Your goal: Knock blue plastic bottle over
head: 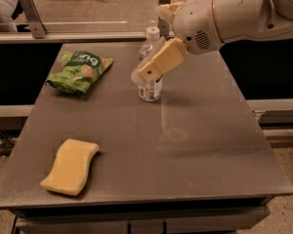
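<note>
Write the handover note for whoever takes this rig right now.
Gripper: at mid-height of the blue plastic bottle, overlapping it in the view; contact cannot be confirmed.
Bottle: upright, far centre of the table, white cap on.
Done: the gripper is at the bottle.
Left: tip it over; it is not yet down.
Green snack bag and yellow sponge lie well apart from the bottle.

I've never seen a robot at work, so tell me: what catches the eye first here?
The big white arm reaching in from the upper right, its tan gripper right at a small blue bottle standing upright at the back middle of the grey table. Then a green snack bag at back left and a yellow sponge at front left.
</note>
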`<state>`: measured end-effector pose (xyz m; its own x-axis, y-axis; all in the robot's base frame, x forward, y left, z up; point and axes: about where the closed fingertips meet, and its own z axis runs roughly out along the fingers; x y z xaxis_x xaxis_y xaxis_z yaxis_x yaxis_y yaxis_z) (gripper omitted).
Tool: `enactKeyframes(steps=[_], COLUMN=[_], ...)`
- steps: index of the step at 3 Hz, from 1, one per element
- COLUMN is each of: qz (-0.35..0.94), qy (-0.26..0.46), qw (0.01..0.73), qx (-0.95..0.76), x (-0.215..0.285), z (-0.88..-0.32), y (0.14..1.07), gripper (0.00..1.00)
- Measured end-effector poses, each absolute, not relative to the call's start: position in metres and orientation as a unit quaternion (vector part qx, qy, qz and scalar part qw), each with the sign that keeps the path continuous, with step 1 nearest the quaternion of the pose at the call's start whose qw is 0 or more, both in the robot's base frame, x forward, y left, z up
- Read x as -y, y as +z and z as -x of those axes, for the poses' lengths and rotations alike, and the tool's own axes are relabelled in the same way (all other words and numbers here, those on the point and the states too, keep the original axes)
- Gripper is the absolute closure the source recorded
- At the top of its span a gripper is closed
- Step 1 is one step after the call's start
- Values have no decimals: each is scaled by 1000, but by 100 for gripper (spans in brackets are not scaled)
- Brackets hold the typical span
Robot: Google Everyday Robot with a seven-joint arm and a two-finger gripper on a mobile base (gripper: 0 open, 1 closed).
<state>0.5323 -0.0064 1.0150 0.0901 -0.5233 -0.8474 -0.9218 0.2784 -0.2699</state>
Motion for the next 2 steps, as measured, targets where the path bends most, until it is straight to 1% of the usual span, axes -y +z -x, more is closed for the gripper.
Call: enactKeyframes(steps=[2], qz=[530], qy=[210], qw=[482], qx=[-665], x=[36], z=[-546], y=[987], gripper=[0])
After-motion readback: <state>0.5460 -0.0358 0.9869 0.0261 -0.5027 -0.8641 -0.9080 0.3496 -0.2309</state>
